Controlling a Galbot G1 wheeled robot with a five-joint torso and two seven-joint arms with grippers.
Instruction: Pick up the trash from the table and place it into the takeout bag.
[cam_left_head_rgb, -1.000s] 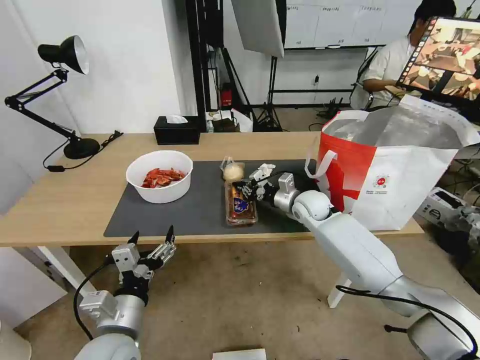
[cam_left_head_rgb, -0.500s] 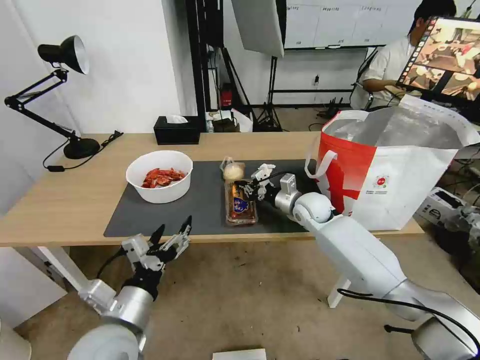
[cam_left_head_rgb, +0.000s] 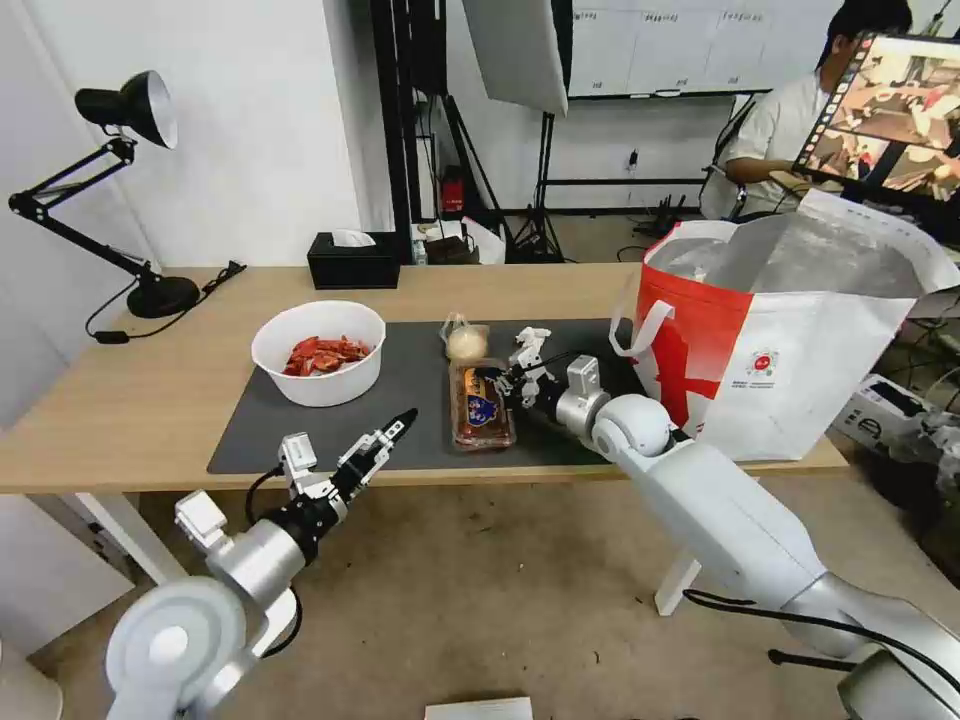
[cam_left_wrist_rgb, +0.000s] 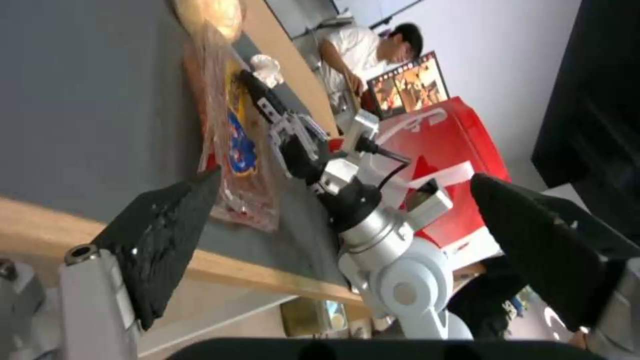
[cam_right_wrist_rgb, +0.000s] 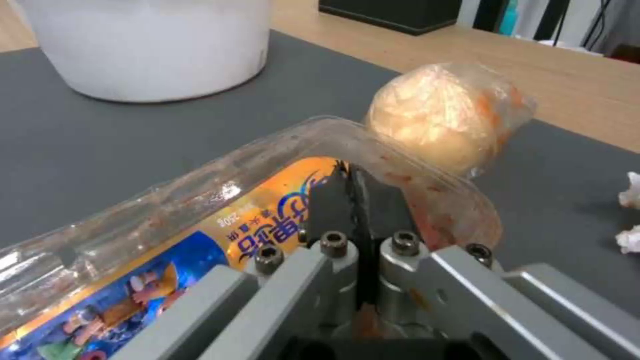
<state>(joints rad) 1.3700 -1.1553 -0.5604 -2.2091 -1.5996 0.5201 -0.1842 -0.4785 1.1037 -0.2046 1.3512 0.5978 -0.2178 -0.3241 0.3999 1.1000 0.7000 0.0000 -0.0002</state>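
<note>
On the table (cam_left_head_rgb: 150, 400), the trash is a clear plastic tray (cam_left_head_rgb: 482, 410) with red scraps, a small bag with a bun (cam_left_head_rgb: 466, 342), a crumpled tissue (cam_left_head_rgb: 530, 345) and a white bowl of red shells (cam_left_head_rgb: 320, 352). My right gripper (cam_left_head_rgb: 492, 378) is shut on the far rim of the tray (cam_right_wrist_rgb: 200, 200), its fingers (cam_right_wrist_rgb: 327, 200) pressed together beside the bun (cam_right_wrist_rgb: 433, 112). My left gripper (cam_left_head_rgb: 390, 435) hangs open at the table's front edge, left of the tray (cam_left_wrist_rgb: 233, 150), with nothing in it. The takeout bag (cam_left_head_rgb: 790, 340) stands open at the right end.
A dark grey mat (cam_left_head_rgb: 400, 400) lies under the trash. A black desk lamp (cam_left_head_rgb: 130, 110) stands at the far left and a black tissue box (cam_left_head_rgb: 352, 262) at the back edge. A person sits behind the bag.
My left arm has risen and swung right and forward, up to the table's front edge, still open. The right gripper has stayed at the tray's rim.
</note>
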